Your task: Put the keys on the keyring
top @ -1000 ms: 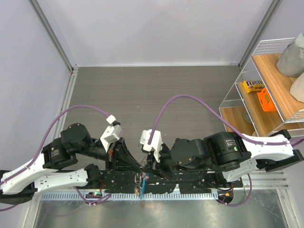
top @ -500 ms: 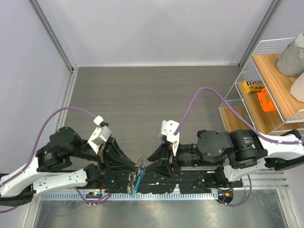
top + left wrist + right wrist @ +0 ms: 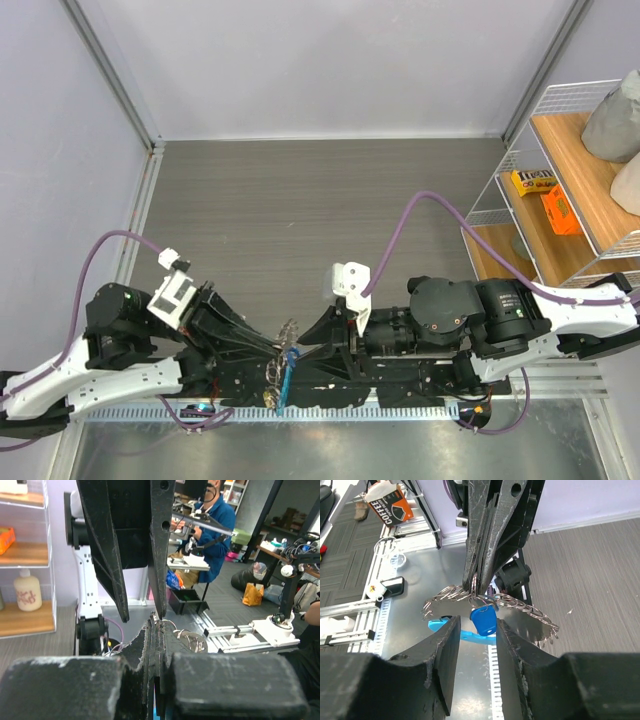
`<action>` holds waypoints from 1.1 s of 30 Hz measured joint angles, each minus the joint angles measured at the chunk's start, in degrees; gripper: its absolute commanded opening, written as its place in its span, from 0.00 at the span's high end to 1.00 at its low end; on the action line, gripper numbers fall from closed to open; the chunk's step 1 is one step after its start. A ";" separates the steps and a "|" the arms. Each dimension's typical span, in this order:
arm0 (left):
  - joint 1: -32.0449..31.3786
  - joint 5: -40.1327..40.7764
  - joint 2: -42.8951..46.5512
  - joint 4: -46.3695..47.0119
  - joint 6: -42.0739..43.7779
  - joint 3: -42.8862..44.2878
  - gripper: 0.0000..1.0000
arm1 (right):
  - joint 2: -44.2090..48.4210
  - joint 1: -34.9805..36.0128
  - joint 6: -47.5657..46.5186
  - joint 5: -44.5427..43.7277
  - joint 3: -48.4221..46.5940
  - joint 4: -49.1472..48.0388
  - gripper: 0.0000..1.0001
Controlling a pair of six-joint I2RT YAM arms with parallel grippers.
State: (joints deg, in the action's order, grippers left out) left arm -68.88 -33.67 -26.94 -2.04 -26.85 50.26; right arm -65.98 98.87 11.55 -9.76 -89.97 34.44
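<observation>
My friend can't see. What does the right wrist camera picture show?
The left hand, shut, pinches the jagged silvery keyring from above, with a blue key hanging under it. The right hand is open, its fingers on either side of the key.

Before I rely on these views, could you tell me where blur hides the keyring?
Right wrist: keyring and blue key sharp, right gripper's fingers soft in front. Left wrist: left gripper's fingers, dark and blurred, fill the foreground, only a sliver of keyring shows. Top external: keyring tiny against black arm bases.
</observation>
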 measured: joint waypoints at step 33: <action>0.00 0.92 -0.81 17.64 -5.73 -5.29 1.00 | -2.10 0.02 -5.92 -0.57 -1.77 -4.24 0.63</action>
State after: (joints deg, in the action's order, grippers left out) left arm -68.88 -32.75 -27.75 15.59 -32.58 44.97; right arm -68.07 98.89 5.63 -10.33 -91.74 30.20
